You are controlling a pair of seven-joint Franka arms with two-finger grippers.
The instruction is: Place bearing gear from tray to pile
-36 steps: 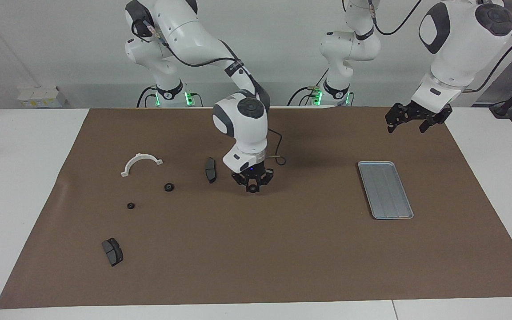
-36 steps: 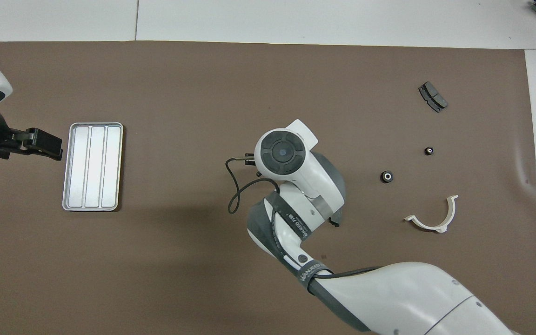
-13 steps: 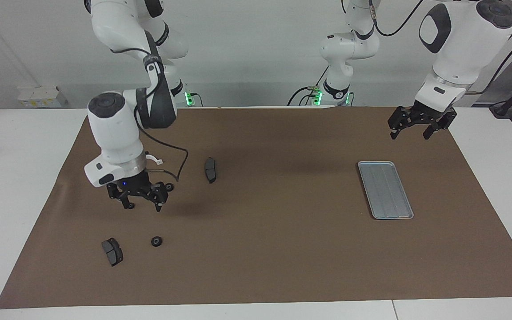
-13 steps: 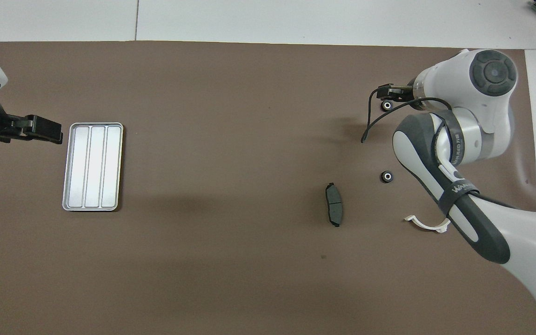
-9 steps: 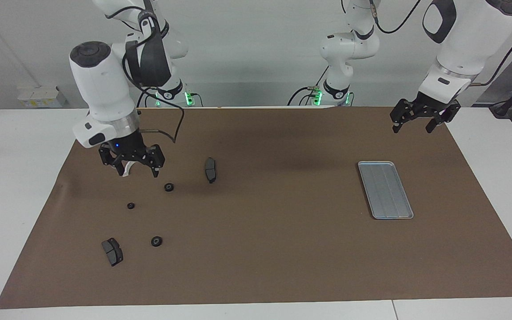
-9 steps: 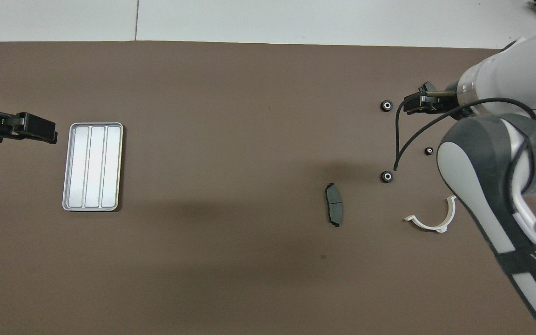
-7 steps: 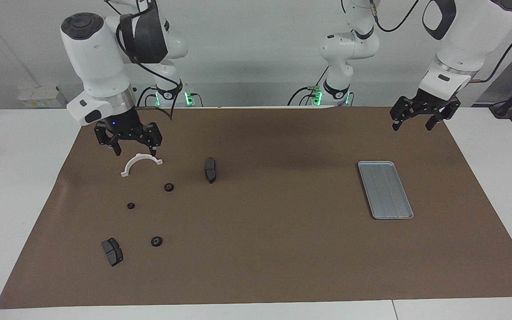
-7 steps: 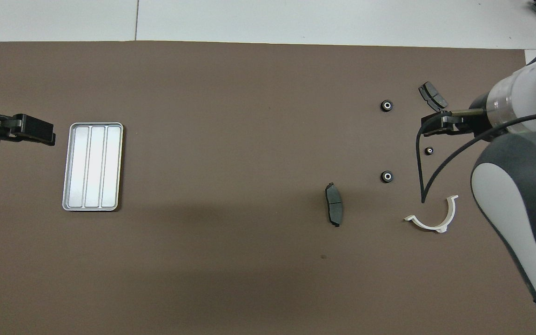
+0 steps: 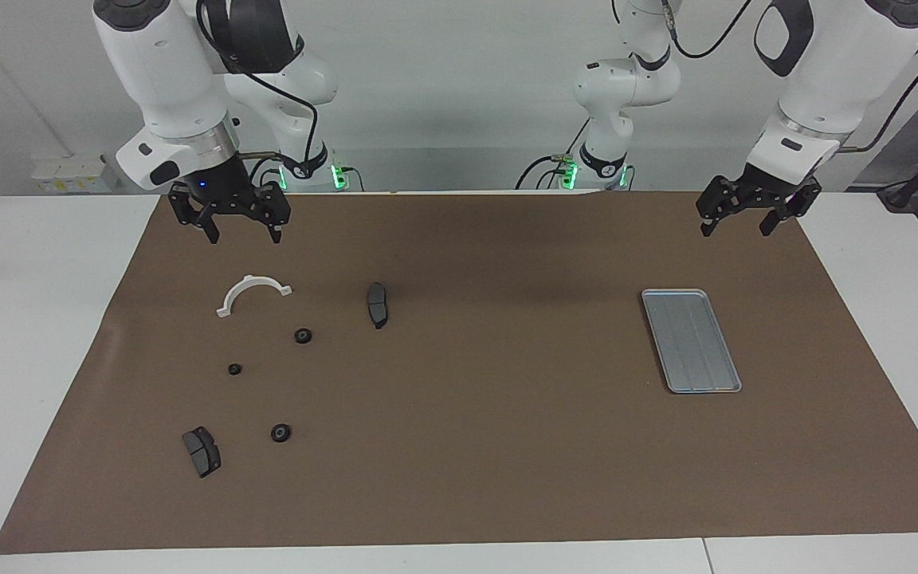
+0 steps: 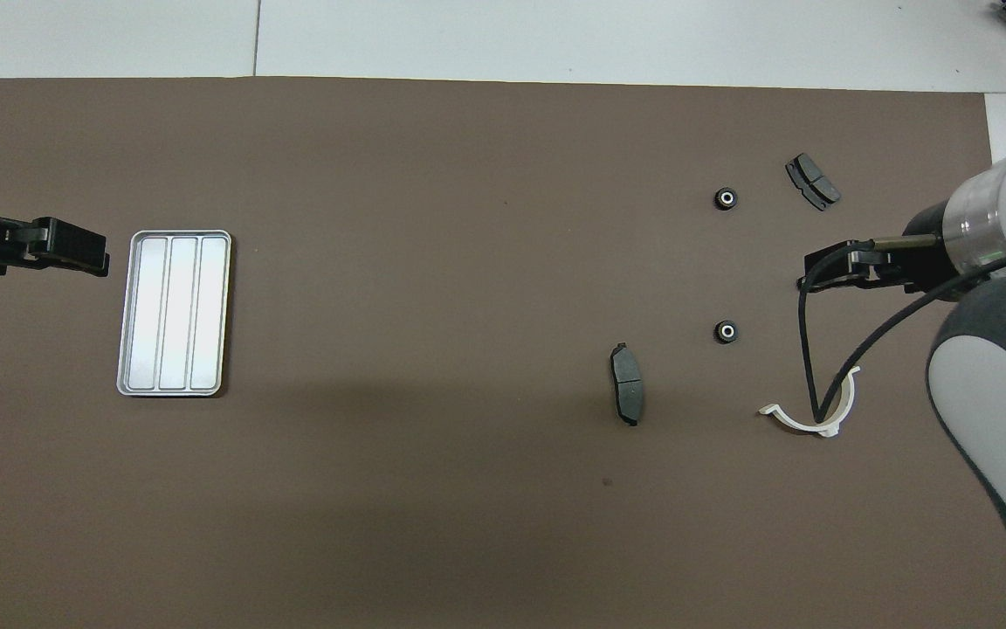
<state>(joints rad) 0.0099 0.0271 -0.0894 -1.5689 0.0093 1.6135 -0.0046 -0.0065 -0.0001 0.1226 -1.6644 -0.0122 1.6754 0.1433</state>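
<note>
**Both grippers empty and raised; tray bare, gears lying among the pile parts**

The tabletop [image 9: 45, 335] carries a brown mat [image 9: 491, 446] on which everything lies. Taking the tray [image 9: 691, 340] as the landmark: it sits flat toward the left arm's end of the mat, ribs running lengthwise, with nothing in it.

The left gripper [image 9: 751, 217] hangs in the air over the mat's edge near the tray, on the side nearer to the robots, its fingers spread wide and holding nothing. In the overhead view it [image 10: 66, 247] shows just beside the tray's long edge. This arm waits.

The right gripper [image 9: 239, 222] hovers well apart from the tray, over the right arm's end of the mat, fingers spread wide, empty and touching nothing. It is raised above the mat near the white half-ring bracket [image 9: 253, 293].

The pile lies well apart from the tray, toward the right arm's end. The bracket rests flat on the mat. One dark brake pad [image 9: 378, 304] is the pile part closest to the tray; the second brake pad [image 9: 202, 451] lies farthest from the robots.

Three small dark bearing gears sit among these parts: one [image 9: 304, 336] between the bracket and the first pad, a smaller one [image 9: 234, 369] farther from the tray, and one [image 9: 280, 432] just beside the second pad.
</note>
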